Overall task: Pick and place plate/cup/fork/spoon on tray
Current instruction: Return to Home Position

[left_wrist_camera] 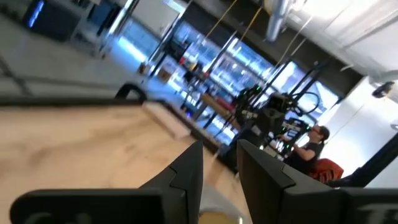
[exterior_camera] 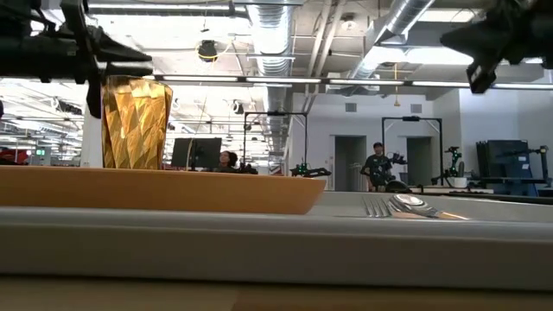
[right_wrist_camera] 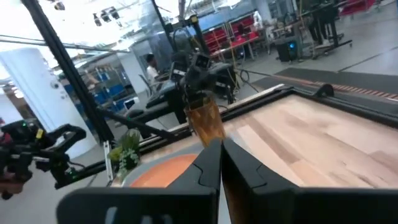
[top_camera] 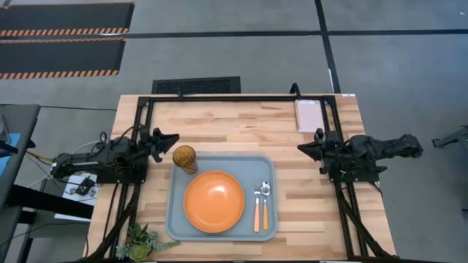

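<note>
The pale grey-blue tray (top_camera: pixel 178 219) lies in the middle of the table. On it are the orange plate (top_camera: pixel 213 201) and, to its right, the fork (top_camera: pixel 257 208) and spoon (top_camera: pixel 265 204), side by side with handles toward the near edge. The amber ribbed cup (top_camera: pixel 184 158) stands upright at the tray's far left corner. My left gripper (top_camera: pixel 174 138) hovers left of the cup, pointing level toward the table's right, its fingers (left_wrist_camera: pixel 189 168) a little apart with nothing between them. My right gripper (top_camera: pixel 301 148) hovers right of the tray, pointing left, shut and holding nothing (right_wrist_camera: pixel 221 146).
A pinkish-white pad (top_camera: pixel 308 115) lies at the table's far right corner. A small green plant (top_camera: pixel 142 239) stands at the near left corner. Black frame rails (top_camera: pixel 241 97) run along the far edge and both sides. People sit and stand in the room beyond the table.
</note>
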{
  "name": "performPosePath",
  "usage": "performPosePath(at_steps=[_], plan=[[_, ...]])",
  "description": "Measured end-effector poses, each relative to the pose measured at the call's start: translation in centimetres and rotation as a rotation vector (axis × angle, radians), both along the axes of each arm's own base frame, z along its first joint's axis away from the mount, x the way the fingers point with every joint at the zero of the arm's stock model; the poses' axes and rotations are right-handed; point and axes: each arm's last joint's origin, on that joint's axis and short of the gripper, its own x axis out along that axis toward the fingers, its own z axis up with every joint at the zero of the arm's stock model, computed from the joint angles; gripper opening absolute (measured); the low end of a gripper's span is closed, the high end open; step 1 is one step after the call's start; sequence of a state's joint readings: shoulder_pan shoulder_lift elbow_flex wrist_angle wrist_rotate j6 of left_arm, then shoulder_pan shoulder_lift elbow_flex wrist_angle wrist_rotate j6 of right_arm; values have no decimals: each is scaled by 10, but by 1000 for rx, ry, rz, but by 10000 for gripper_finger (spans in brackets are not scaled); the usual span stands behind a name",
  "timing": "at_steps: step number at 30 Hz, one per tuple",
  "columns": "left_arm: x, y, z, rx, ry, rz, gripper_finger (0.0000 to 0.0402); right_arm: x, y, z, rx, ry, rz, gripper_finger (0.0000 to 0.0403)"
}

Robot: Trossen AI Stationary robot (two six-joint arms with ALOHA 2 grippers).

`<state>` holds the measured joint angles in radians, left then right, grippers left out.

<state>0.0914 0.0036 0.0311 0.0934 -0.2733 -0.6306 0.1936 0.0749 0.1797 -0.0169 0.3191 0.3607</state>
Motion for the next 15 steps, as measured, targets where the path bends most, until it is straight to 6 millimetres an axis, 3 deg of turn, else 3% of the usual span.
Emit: performPosePath(at_steps=[10, 15], plan=[[1, 0, -8, -72, 62, -5, 87, 7, 0, -43, 26, 1, -38, 37], [1, 0, -8, -73, 62, -4, 87, 6, 0, -43, 27, 3, -45, 37]])
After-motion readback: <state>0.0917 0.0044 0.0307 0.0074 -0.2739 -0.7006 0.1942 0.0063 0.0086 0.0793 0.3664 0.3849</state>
